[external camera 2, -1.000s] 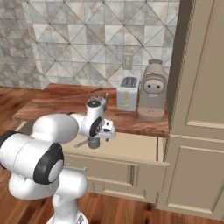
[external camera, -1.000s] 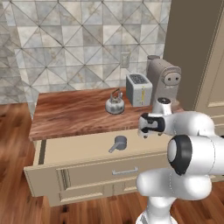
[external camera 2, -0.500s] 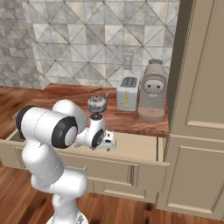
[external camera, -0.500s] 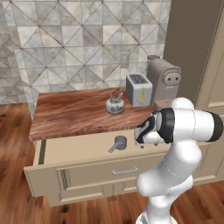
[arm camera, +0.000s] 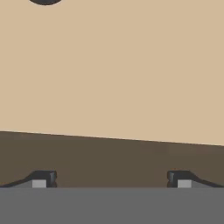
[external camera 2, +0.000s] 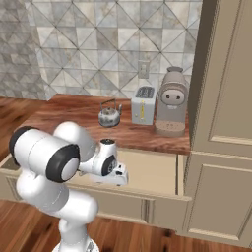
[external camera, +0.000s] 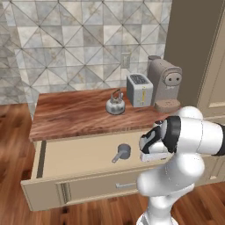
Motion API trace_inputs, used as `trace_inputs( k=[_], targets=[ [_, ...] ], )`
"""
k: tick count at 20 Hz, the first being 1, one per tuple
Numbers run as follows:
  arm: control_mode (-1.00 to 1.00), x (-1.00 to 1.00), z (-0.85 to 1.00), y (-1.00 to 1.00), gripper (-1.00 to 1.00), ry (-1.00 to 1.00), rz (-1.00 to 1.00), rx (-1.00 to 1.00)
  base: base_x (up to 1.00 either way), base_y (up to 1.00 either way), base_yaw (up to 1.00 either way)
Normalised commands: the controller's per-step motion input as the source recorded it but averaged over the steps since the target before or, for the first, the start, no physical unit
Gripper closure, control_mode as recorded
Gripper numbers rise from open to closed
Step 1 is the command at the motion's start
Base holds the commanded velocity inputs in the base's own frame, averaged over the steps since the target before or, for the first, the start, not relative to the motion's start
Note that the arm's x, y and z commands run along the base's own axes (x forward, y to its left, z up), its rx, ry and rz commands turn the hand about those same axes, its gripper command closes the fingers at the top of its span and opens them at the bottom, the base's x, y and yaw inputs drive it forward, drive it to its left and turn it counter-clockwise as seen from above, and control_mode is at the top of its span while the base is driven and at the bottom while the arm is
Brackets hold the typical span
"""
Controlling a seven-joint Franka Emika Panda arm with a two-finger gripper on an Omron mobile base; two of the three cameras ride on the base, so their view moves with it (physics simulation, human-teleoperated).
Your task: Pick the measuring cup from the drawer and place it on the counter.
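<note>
1. While the drawer (external camera: 83,165) stands pulled out under the worktop (external camera: 74,113), I see the measuring cup (external camera: 123,151) lying on the drawer floor, round bowl toward the right, short flat handle pointing left and toward the drawer front.
2. Cup sits roughly mid-drawer in the left base view, touching nothing but the floor of the drawer.
3. End effector (arm camera: 111,178): in the hand view both dark fingertips (arm camera: 43,178) are spread wide apart with nothing between them, pointing down at the beige drawer floor and a darker brown band below it.
4. A dark curved sliver (arm camera: 45,1) at the top edge of the hand view is too cropped for me to name.
5. In the left base view the hand (external camera: 151,145) hovers over the right part of the drawer, just right of the cup, not touching it.
6. In the right base view the hand (external camera 2: 114,173) sits over the drawer (external camera 2: 147,173) interior, in front of the worktop (external camera 2: 74,110) edge; the cup is hidden behind the arm there.
7. On the worktop: silver kettle (external camera: 115,103) around the middle of its depth, toaster (external camera: 139,90) behind and right of it, coffee machine (external camera: 164,83) right of the toaster.
8. Same three in the right base view: kettle (external camera 2: 109,115), toaster (external camera 2: 143,105), coffee machine (external camera 2: 171,101).
</note>
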Motion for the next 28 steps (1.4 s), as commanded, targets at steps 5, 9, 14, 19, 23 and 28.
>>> trace_inputs(
  k=[5, 9, 14, 19, 23, 28],
  targets=[
    [-1.00, -1.00, -0.06, 0.05, -1.00, 0.22, 0.00, 0.00, 0.00, 0.00, 0.00],
    [-1.00, -0.69, 0.72, 0.20, -1.00, 0.01, 0.00, 0.00, 0.00, 0.00, 0.00],
    [-1.00, 0.23, 1.00, 0.37, -1.00, 0.00, -0.03, 0.01, 0.00, 0.00, 0.00],
    [-1.00, 0.66, 0.54, 0.33, -1.00, 0.00, -0.10, 0.00, 0.00, 0.00, 0.00],
    [-1.00, 0.92, -0.01, 0.31, -1.00, 0.00, -0.21, 0.00, 0.00, 0.00, 0.00],
    [-1.00, 0.80, -0.42, 0.50, -1.00, 0.06, -0.31, -0.04, 0.00, 0.00, 0.00]
  ],
)
